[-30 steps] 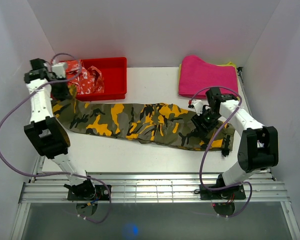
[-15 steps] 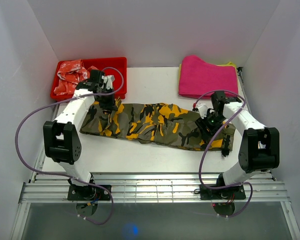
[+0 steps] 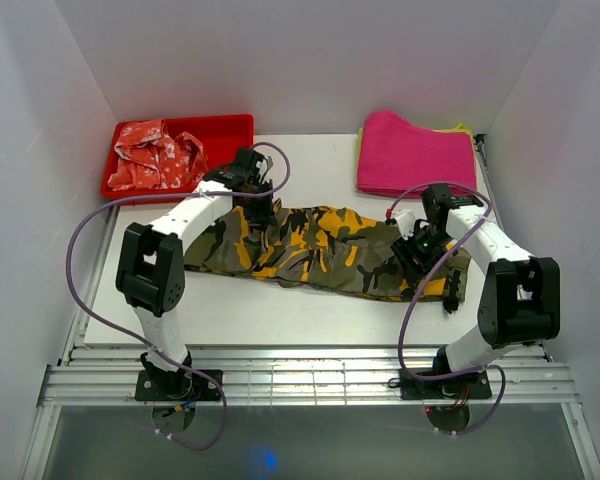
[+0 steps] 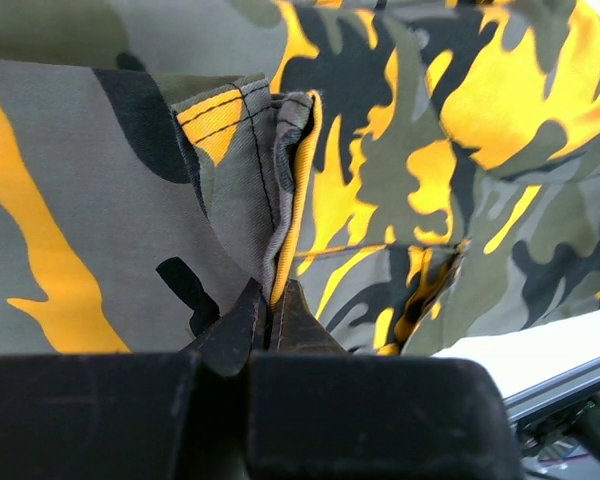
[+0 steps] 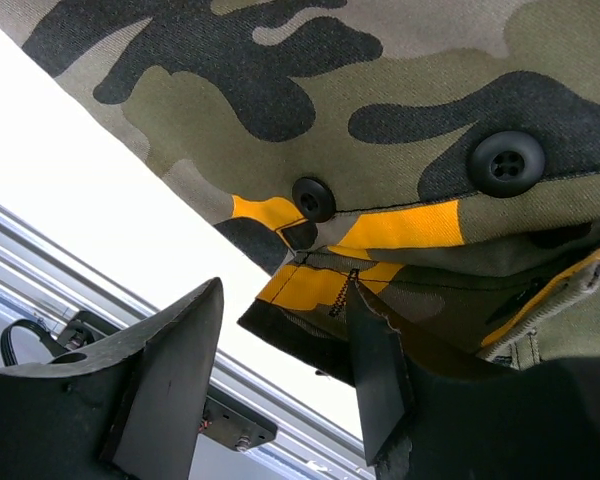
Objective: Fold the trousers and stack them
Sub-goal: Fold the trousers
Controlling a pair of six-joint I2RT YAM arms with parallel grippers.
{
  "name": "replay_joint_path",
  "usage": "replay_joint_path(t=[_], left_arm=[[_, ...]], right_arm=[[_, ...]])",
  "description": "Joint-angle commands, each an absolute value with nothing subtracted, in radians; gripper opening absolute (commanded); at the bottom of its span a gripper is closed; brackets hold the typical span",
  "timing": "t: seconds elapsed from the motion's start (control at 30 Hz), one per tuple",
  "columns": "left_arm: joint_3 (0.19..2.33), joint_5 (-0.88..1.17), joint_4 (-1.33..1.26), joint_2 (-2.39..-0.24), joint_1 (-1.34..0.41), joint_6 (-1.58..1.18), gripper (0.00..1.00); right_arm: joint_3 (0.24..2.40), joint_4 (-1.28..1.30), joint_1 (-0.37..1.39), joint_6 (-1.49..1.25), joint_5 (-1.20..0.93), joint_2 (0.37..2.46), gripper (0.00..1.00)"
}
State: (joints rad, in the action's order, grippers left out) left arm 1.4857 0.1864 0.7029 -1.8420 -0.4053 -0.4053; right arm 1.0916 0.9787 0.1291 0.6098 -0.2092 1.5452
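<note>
Crosswise, rumpled olive, black and orange-yellow trousers (image 3: 320, 246).

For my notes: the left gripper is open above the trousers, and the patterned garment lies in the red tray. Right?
No: the left wrist view shows the left gripper shut on an edge of the trousers. The patterned garment does lie in the red tray.
</note>
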Motion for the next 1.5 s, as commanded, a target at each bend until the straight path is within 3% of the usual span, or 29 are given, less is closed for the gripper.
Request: replay_joint_path(t=[0.0,0.97,1.07,1.1,1.17,1.2,1.33,1.47], left_arm=[[1.54,0.187,0.65,-1.858,-0.429,-0.465,0.0],[1.588,0.267,0.629,-1.951,-0.545,-0.554,0.0],[1.572,0.264,0.618,-1.954,-0.549,-0.555,0.16],[1.572,0.262,0.615,-1.957,-0.549,-0.555,0.31],[1.585,0.258,0.612,-1.967,-0.551,-0.545,0.43],[1.594,0.255,0.617,-1.968,-0.551,-0.538,0.54],[1.655,0.229,0.65,-1.959,-0.542,-0.486,0.66],[1.643,0.253,0.655,-1.889,-0.486,-0.433,0.68]], right_arm=[[1.098,1.005,0.126,0.612,-0.215,1.54,0.58],[1.077,0.986,0.126,0.603,-0.224,1.572,0.57],[1.075,0.985,0.126,0.601,-0.229,1.575,0.57],[1.077,0.985,0.126,0.6,-0.23,1.578,0.57],[1.08,0.986,0.126,0.598,-0.232,1.577,0.57],[1.081,0.989,0.126,0.598,-0.233,1.575,0.57],[1.103,0.994,0.126,0.595,-0.236,1.575,0.57],[1.176,1.002,0.126,0.588,-0.288,1.575,0.57]])
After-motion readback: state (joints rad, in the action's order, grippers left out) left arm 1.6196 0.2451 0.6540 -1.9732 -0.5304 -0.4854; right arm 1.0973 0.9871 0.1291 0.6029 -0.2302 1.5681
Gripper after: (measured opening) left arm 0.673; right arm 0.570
